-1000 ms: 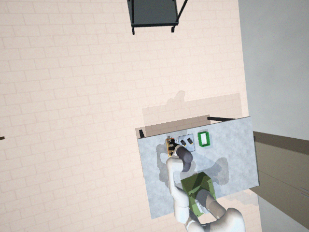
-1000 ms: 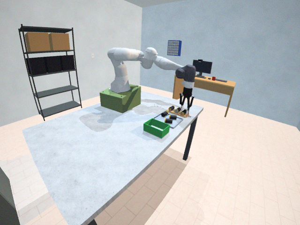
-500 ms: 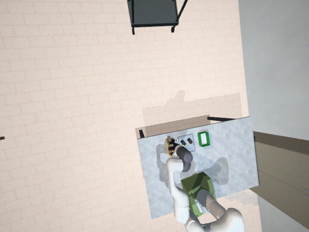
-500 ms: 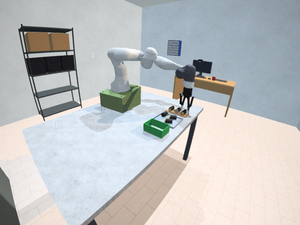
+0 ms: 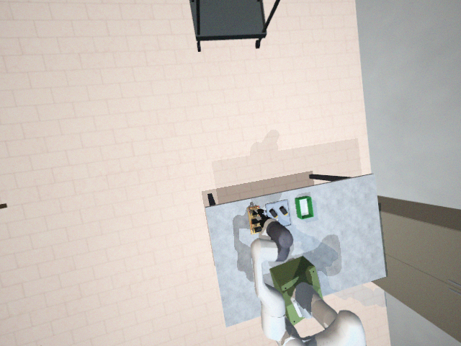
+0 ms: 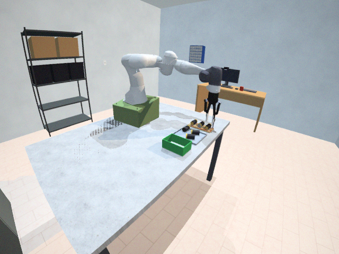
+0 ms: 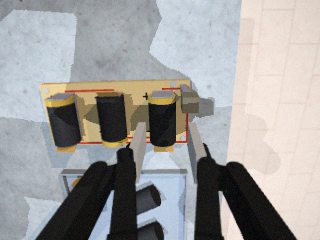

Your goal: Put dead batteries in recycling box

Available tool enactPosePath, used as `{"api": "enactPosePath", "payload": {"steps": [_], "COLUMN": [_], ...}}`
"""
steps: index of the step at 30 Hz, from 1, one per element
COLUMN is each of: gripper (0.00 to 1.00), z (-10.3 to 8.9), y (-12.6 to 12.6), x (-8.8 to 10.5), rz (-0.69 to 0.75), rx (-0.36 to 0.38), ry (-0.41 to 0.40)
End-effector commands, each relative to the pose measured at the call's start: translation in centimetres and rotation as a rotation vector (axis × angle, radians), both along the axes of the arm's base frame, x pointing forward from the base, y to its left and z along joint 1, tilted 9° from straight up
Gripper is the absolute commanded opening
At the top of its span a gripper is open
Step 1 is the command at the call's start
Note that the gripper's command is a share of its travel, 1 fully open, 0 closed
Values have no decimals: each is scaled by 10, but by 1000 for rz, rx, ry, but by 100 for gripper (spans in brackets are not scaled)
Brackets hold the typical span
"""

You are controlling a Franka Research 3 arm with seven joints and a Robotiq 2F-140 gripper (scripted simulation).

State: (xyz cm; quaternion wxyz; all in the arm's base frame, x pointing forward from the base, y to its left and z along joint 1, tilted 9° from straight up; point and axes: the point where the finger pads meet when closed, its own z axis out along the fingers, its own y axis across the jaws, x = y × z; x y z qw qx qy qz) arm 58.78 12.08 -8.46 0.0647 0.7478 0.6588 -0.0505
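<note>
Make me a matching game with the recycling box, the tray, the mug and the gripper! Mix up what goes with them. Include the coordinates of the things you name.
Things:
1. recycling box [image 5: 297, 208] [image 6: 172, 146]
2. tray [image 5: 284, 220] [image 6: 202, 135] [image 7: 172, 182]
3. mug [image 6: 241, 88]
4. gripper [image 5: 261, 213] [image 6: 210, 123] [image 7: 166, 133]

Clues:
A. red, on the desk [image 6: 246, 101] by the wall
B. open, with its fingers apart
C. green, with its open side up
D. has three batteries [image 6: 190, 136] lying on it

Right pairs: 1-C, 2-D, 3-A, 4-B
</note>
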Motion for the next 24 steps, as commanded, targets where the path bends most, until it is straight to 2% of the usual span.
{"api": "enactPosePath", "payload": {"steps": [1, 24], "gripper": [29, 29], "z": [11, 14], "y": [2, 2], "x": [-3, -3], "rz": [4, 4], "rx": [0, 0], "ry": [12, 12]}}
